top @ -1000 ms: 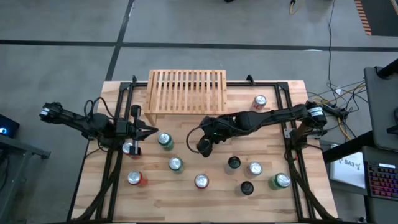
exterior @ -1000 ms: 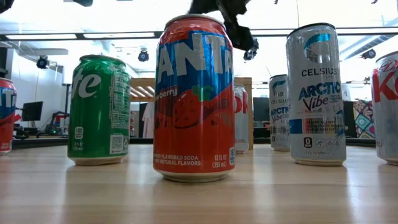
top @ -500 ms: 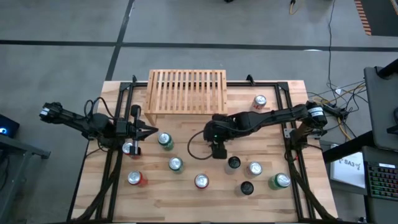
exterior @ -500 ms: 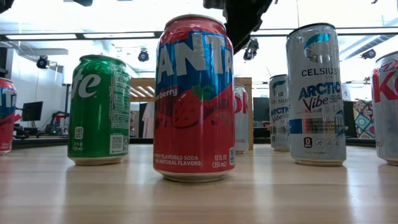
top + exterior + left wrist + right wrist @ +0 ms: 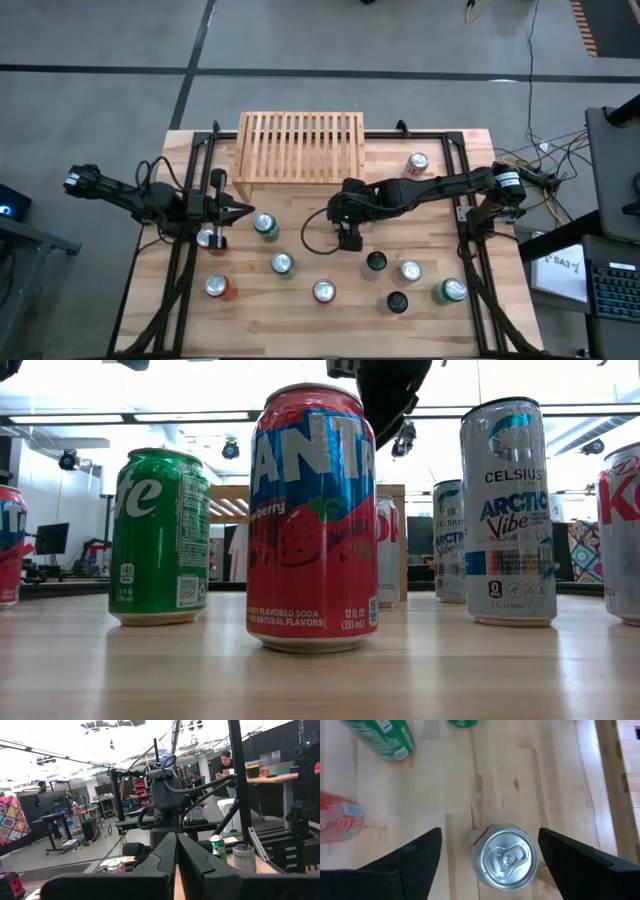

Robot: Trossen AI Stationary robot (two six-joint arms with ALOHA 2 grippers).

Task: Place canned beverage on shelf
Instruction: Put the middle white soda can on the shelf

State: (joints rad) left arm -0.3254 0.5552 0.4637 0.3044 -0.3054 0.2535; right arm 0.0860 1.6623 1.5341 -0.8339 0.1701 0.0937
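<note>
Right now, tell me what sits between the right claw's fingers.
A silver-topped can stands upright between the open right claw's fingers, untouched; the right wrist view shows it.

**Count on the desk [image 5: 265, 312]**

Ten cans are showing in the high view. Eight silver-topped cans [image 5: 283, 263] are standing, seven across the lower half of the frame and one at upper right. Two dark-topped cans [image 5: 376, 262] are standing at lower right. One shelf [image 5: 300, 148] is sitting at upper centre. Two arms [image 5: 430, 187] are reaching in from the sides.
</note>
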